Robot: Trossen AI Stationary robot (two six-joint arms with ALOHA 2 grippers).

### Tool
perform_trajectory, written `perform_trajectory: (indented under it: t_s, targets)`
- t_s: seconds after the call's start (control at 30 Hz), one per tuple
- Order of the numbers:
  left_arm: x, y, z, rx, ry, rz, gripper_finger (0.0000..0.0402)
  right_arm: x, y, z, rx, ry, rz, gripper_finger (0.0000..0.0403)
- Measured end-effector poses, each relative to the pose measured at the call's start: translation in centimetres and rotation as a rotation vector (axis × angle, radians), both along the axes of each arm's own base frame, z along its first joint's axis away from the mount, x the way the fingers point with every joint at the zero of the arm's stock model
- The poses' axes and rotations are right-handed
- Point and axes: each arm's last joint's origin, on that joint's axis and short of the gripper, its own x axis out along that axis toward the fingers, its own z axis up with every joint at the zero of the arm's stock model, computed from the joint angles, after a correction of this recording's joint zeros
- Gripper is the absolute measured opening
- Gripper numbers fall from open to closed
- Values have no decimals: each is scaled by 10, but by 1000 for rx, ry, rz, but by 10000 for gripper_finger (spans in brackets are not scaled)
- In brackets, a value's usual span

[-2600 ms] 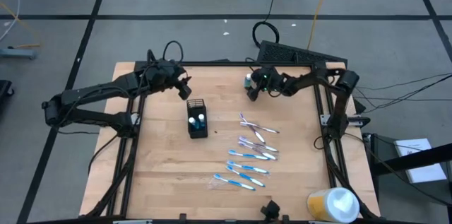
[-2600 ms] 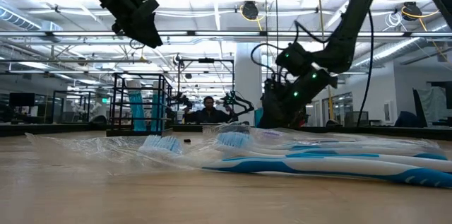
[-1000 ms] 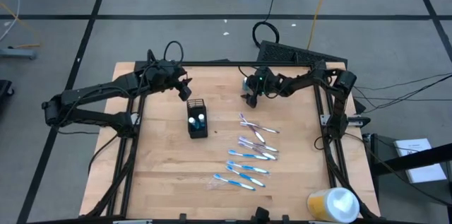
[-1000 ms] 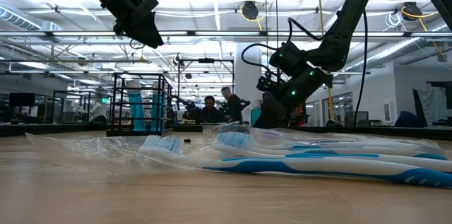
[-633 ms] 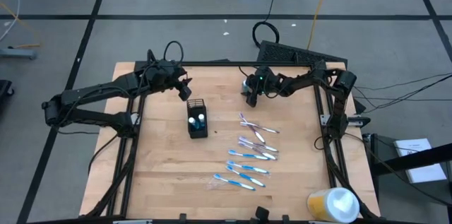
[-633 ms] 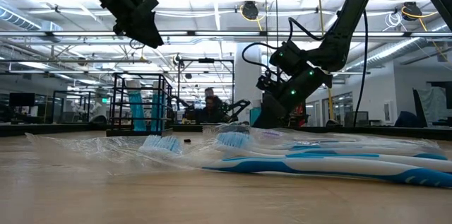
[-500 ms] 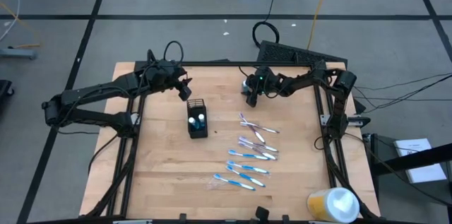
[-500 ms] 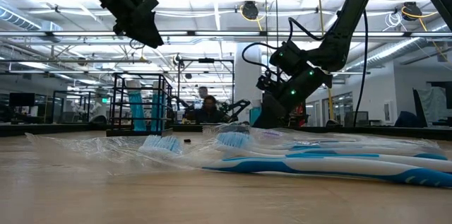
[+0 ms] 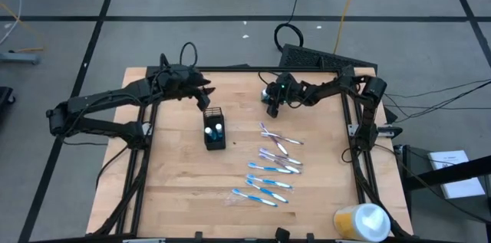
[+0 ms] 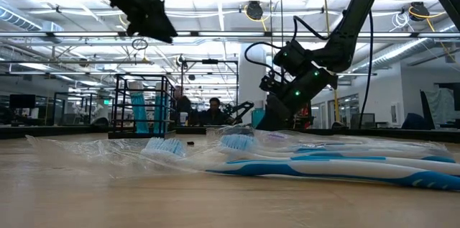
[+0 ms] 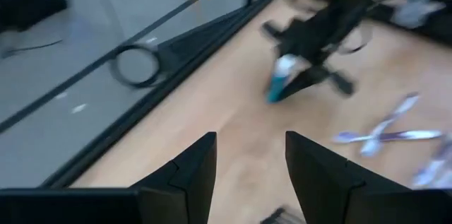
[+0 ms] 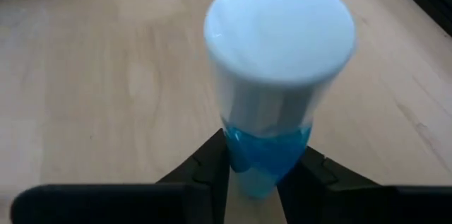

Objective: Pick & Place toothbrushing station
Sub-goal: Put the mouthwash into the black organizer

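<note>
- My right gripper [image 12: 252, 174] has closed on a tube [image 12: 275, 75]: fingers now pinch its blue lower end, white cap facing the wrist camera. A second ago they stood wide around it.
- Judgement: the grasp is made; lifting and carrying the tube to the holder [image 9: 215, 128] comes next.
- The holder stands mid-table with two tubes already inside; toothbrushes [image 9: 270, 168] lie loose beside it, not yet placed.
- My left gripper [image 11: 248, 164] hangs above the table near the holder, fingers apart, empty. Its arm has shifted slightly since the earlier frame.
</note>
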Motion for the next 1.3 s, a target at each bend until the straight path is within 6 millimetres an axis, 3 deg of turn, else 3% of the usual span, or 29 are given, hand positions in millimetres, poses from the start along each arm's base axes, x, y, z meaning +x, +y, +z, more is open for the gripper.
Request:
perform_trajectory:
  t_s: [0.33, 0.53, 0.67, 0.93, 1.3]
  targets:
    - [62, 1, -13, -42, 85, -218, 172, 20, 40, 25, -20, -81, 115, 88]
    - [109, -10, -16, -15, 122, -389, 172, 31, 73, 38, -13, -129, 200, 88]
    - [130, -20, -24, 1, 157, -451, 172, 36, 92, 39, -13, -133, 251, 88]
    - [146, -34, -45, -14, 224, -502, 172, 40, 113, 38, -24, -122, 297, 89]
    - [154, -37, -58, -77, 228, -471, 172, 41, 117, 37, -25, -122, 309, 89]
